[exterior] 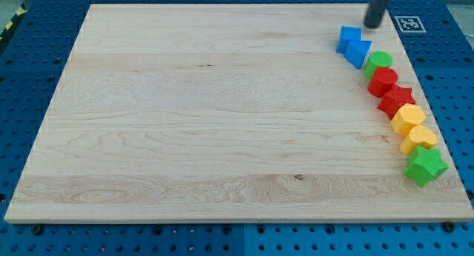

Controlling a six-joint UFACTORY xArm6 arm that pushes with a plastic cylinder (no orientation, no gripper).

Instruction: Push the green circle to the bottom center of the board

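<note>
The worktop [185, 123] lies bare toward the view's bottom centre, so the push is not yet begun: the green circle [379, 61] sits far right beside the blue blocks [352, 46], my tip [372, 24], gripperless, just beyond those blocks.

All that shows of the robot is a straight, round rod, dark grey to near black, smooth and plain, with no markings or cables. My tip [372, 25] ends bluntly just right of the blue block [346, 40].
</note>
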